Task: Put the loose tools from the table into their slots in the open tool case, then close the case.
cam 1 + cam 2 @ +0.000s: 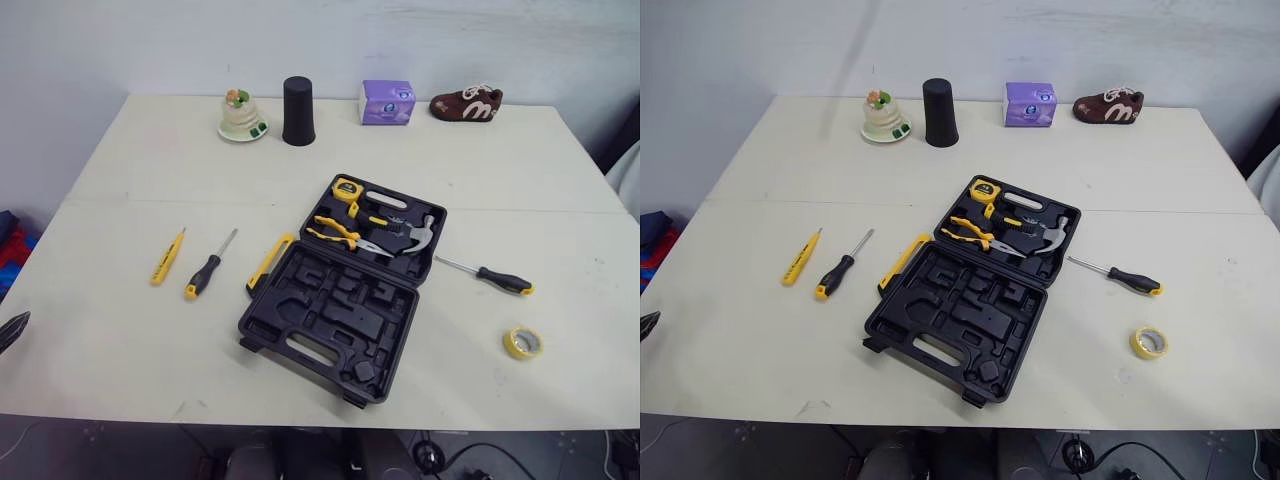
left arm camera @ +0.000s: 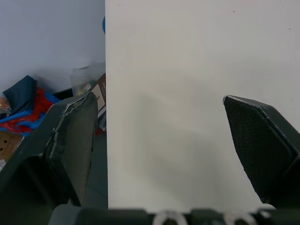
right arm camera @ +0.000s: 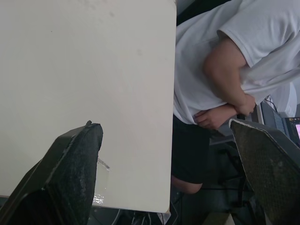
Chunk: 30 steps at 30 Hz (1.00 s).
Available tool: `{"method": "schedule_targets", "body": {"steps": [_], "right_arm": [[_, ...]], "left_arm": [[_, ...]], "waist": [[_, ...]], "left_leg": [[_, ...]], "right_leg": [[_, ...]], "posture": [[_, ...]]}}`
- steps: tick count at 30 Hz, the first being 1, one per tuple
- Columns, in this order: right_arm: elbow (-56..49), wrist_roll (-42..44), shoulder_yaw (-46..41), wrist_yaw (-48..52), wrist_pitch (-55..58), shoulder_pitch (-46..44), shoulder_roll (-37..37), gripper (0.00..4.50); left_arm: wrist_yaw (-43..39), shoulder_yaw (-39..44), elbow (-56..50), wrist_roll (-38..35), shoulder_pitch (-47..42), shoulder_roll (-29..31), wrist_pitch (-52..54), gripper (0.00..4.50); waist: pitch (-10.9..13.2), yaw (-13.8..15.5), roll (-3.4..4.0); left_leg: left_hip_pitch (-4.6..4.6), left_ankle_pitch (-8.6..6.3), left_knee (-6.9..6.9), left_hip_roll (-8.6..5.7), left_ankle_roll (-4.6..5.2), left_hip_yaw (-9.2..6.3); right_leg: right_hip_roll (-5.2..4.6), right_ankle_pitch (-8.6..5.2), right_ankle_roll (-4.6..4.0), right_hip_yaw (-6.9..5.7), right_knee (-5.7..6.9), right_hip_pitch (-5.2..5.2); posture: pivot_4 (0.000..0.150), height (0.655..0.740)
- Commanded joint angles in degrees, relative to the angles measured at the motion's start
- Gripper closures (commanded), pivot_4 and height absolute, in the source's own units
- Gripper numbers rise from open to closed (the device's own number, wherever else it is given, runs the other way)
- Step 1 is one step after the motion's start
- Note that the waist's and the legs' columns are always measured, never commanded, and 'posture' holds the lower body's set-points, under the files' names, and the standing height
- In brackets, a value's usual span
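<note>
Black fingers of the left hand (image 2: 158,101) stand spread wide, holding nothing, over the near left edge of the pale surface (image 1: 120,330). The right hand (image 3: 164,124) is also spread and empty at the surface's right edge, beside a person (image 3: 234,61) in a white shirt.

Near the middle, the black tool case (image 1: 330,310) lies open and flat. Its nearer half shows bare slots. Its farther half holds a yellow tape measure (image 1: 347,190), yellow-handled pliers (image 1: 340,235) and a hammer (image 1: 415,238).

A roll of yellow tape (image 1: 522,343) lies to the right of the case, well apart from it. A black-handled screwdriver (image 1: 490,275) lies just beyond the tape. A yellow and black tool (image 1: 271,262) lies against the case's left edge. Farther left are a second screwdriver (image 1: 208,268) and a slim yellow tool (image 1: 167,257).

Along the far edge stand a small cake figure (image 1: 241,116), a black cup (image 1: 297,111), a purple box (image 1: 387,102) and a brown shoe (image 1: 466,104).
</note>
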Motion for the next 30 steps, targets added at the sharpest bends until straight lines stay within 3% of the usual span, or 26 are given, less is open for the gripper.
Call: {"method": "schedule_targets", "body": {"steps": [1,6,12,15,16,19,22,26,27,30], "right_arm": [[-5.8,4.4,0.4,0.8,4.7,-1.3,0.3,0.00],[-26.9,11.8,4.3,4.0,20.0,-2.8,3.4,0.00],[-53.8,18.7,10.2,5.2,37.5,-2.1,3.4,0.00],[-61.8,18.9,12.6,4.5,43.4,-2.0,3.2,0.89],[-64.4,18.8,14.2,4.0,45.2,-2.3,3.3,1.38],[-70.1,17.3,20.2,0.9,49.4,-5.6,4.2,2.89],[-72.2,13.8,25.4,-2.2,52.4,-8.8,5.2,4.47],[-73.1,10.8,28.9,-4.1,55.1,-11.2,6.0,4.50],[-73.2,9.8,30.2,-4.9,55.9,-12.0,6.3,4.50],[-73.7,8.4,32.8,-5.5,57.7,-13.9,6.7,4.50]], "left_arm": [[-2.4,1.2,-4.5,-3.3,-0.5,-0.9,1.7,0.04],[-7.4,-0.7,-15.8,-7.3,-2.9,-4.4,8.5,0.04],[-9.3,-11.0,-40.6,-8.9,-5.3,-8.5,20.5,0.04],[-7.4,-15.0,-46.3,-7.7,-9.5,-9.9,23.7,0.00],[-7.0,-17.0,-47.9,-7.4,-11.6,-10.6,25.1,0.00],[-7.4,-24.3,-50.3,-5.3,-18.4,-12.6,29.0,0.87],[-8.0,-29.9,-49.8,-2.9,-24.2,-14.7,31.7,2.26],[-7.3,-34.5,-46.9,-0.5,-30.8,-18.2,34.7,4.15],[-7.2,-36.7,-45.0,0.9,-33.4,-20.1,34.7,4.40],[-7.2,-40.8,-40.2,4.2,-38.6,-24.1,35.6,4.40]], "waist": [[0.0,0.0,0.00],[-0.1,-0.1,0.05],[-0.1,0.9,0.28],[-0.1,2.0,0.26],[-0.1,2.2,0.26],[-0.1,3.1,0.24],[-0.1,3.2,0.25],[-0.1,3.2,0.25],[-0.1,3.3,0.25],[-0.1,3.4,0.24]], "left_leg": [[0.00,0.00,0.00,0.00,0.00,0.00],[-0.04,0.05,0.11,0.02,0.04,-0.12],[-0.22,0.08,0.08,0.01,0.04,-0.30],[-0.24,0.14,0.14,-0.01,0.13,-0.30],[-0.25,0.17,0.16,-0.02,0.19,-0.32],[-0.25,0.25,0.22,-0.08,0.33,-0.28],[-0.25,0.32,0.26,-0.27,0.34,-0.16],[-0.48,0.27,0.52,-0.37,0.36,-0.07],[-0.53,0.26,0.70,-0.39,0.39,-0.05],[-0.69,0.15,1.17,-0.32,0.40,-0.08]], "right_leg": [[0.00,0.00,0.00,0.00,0.00,0.00],[0.00,0.08,0.04,0.03,0.10,0.07],[0.04,0.02,-0.03,0.21,0.06,0.04],[0.14,0.04,0.01,0.19,0.06,0.04],[0.15,0.04,0.01,0.17,0.05,0.04],[0.23,0.08,0.07,0.09,0.02,0.05],[0.29,0.15,0.20,0.04,0.03,0.03],[0.36,0.16,0.24,0.12,-0.02,-0.08],[0.41,0.14,0.27,0.12,-0.01,-0.08],[0.67,0.20,0.41,0.16,0.00,-0.06]], "posture": [[0.150,0.7400],[0.150,0.7400],[0.150,0.7400],[0.150,0.7400],[0.150,0.7400],[0.150,0.7400],[0.150,0.7400],[0.150,0.7400],[0.150,0.7400],[0.150,0.7400]]}}
